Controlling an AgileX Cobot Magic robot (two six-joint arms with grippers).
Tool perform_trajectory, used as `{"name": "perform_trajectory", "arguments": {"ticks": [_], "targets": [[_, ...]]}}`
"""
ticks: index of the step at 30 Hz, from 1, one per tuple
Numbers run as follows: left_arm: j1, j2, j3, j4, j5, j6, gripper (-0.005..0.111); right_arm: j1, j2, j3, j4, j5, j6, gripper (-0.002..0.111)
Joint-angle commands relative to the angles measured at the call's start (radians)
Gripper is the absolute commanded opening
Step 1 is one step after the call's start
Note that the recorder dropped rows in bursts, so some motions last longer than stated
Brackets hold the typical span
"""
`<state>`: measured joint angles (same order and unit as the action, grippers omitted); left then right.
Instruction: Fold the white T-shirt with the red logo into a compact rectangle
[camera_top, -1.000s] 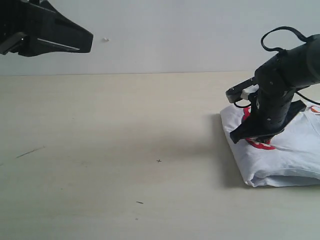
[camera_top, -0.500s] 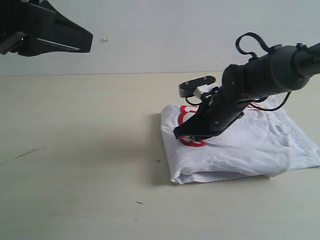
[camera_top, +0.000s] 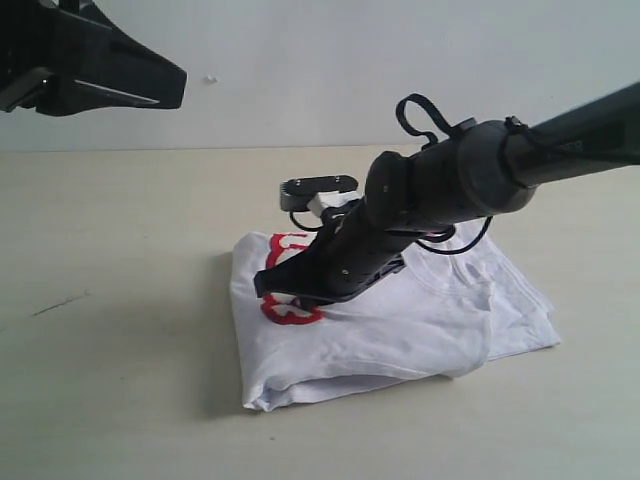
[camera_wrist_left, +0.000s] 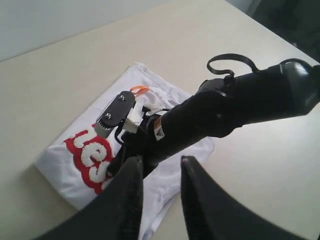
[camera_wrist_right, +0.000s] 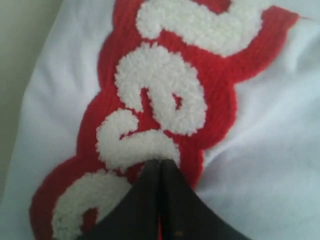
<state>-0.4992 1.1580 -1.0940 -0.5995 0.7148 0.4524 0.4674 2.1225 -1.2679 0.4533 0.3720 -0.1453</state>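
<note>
We see the folded white cotton T-shirt (camera_top: 400, 335) lying on the pale beige tabletop (camera_top: 120, 250), right of middle in the exterior view. Our right pincer (camera_wrist_right: 160, 167) has its jaws pressed together, tips dragging the shirt by the fuzzy red logo patch (camera_wrist_right: 220, 75) with white letters. Our left pincer (camera_wrist_left: 160, 165) hangs raised, narrowly parted, gripping nothing.

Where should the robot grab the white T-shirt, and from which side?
Probably the thick front edge of the white T-shirt, coming in low from the near side of the exterior view. The folded layers stack up there and look slightly lifted off the table, so a finger could slip under. The flat top offers little to pinch; the right gripper is shut on the red logo, dragging the shirt to the left.
</note>
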Motion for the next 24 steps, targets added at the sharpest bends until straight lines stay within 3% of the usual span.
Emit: {"name": "perform_trajectory", "arguments": {"ticks": [1, 6, 9, 13, 17, 20, 24], "targets": [[0.001, -0.007, 0.001, -0.005, 0.009, -0.007, 0.028, 0.050, 0.020, -0.064, 0.018, 0.065, -0.012, 0.006], [0.001, -0.007, 0.001, -0.005, 0.011, -0.007, 0.028, 0.055, 0.005, -0.112, 0.002, 0.089, -0.010, 0.022], [0.001, -0.007, 0.001, -0.005, 0.014, -0.007, 0.028, 0.043, -0.046, -0.115, -0.090, 0.136, -0.006, 0.024], [0.001, -0.007, 0.001, -0.005, 0.029, -0.007, 0.028, 0.015, -0.104, -0.115, -0.324, 0.262, 0.131, 0.019], [0.001, -0.009, 0.001, 0.014, 0.031, 0.001, 0.021, 0.007, -0.151, -0.054, -0.557, 0.327, 0.289, 0.000], [0.001, -0.011, 0.001, 0.046, 0.036, 0.001, 0.000, 0.007, -0.183, 0.010, -0.587, 0.296, 0.305, 0.000], [0.001, -0.019, 0.001, 0.057, 0.036, 0.001, 0.000, 0.007, -0.203, 0.082, -0.584, 0.291, 0.305, 0.000]]}}
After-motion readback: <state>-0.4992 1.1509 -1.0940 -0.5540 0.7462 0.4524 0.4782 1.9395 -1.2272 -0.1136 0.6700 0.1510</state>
